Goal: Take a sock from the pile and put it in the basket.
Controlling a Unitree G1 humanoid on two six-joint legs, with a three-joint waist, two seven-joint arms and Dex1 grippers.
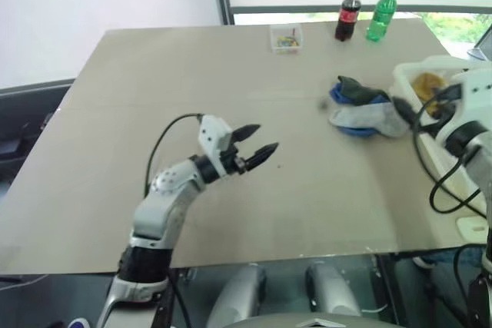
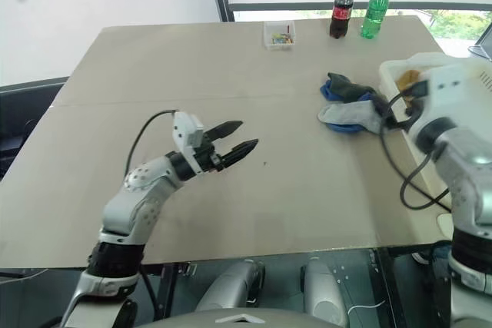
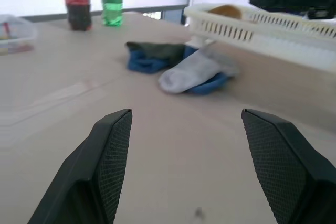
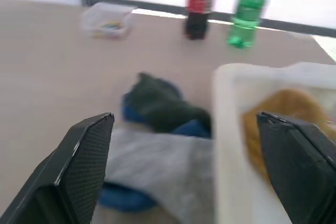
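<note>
The table (image 1: 231,97) carried the cream-white basket (image 4: 231,145) at its right edge, a mustard-yellow sock (image 4: 286,114) inside. The pile (image 1: 361,109) lay just beside it, ahead of the right gripper (image 4: 186,182), fingers spread empty. The left gripper (image 1: 257,144), also spread, hovered well apart, mid-table.

you have the pile (image 1: 361,109) on the table (image 1: 231,74), touching the left wall of the basket (image 1: 411,78). one sock (image 4: 286,111) lies in the basket. behind the pile stand two bottles (image 1: 347,13) (image 1: 381,13), and left of them a small box (image 1: 286,38).
</note>
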